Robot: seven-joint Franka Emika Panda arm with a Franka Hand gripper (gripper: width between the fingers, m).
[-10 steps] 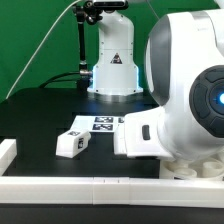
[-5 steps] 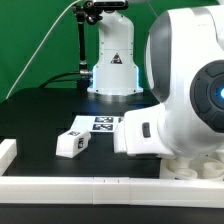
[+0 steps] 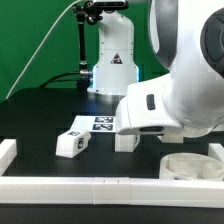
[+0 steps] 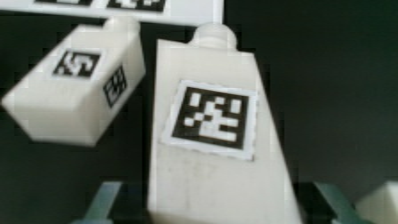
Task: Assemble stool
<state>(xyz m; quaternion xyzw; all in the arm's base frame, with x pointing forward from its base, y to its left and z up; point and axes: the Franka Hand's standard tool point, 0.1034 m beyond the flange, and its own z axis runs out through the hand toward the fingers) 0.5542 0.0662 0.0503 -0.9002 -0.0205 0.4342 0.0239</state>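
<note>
In the wrist view a white block leg (image 4: pixel 210 120) with a black-and-white tag lies between my fingers. My gripper (image 4: pixel 221 205) straddles its near end and is closed on the leg. A second tagged leg (image 4: pixel 80 78) lies right beside it. In the exterior view the first leg (image 3: pixel 125 140) shows under the arm's white hand (image 3: pixel 150 110), and the second leg (image 3: pixel 72 143) lies to the exterior view's left. The round rimmed seat (image 3: pixel 190 163) lies at the exterior view's lower right, below the arm.
The marker board (image 3: pixel 100 124) lies flat behind the two legs and also shows in the wrist view (image 4: pixel 107 6). A long white border rail (image 3: pixel 90 186) runs along the front, with a rail end (image 3: pixel 6 152) at the exterior view's left. The robot base (image 3: pixel 112 62) stands at the back.
The arm's hand has risen and shifted up in the exterior view. This uncovers the leg beneath it and more of the seat. The second leg has not moved.
</note>
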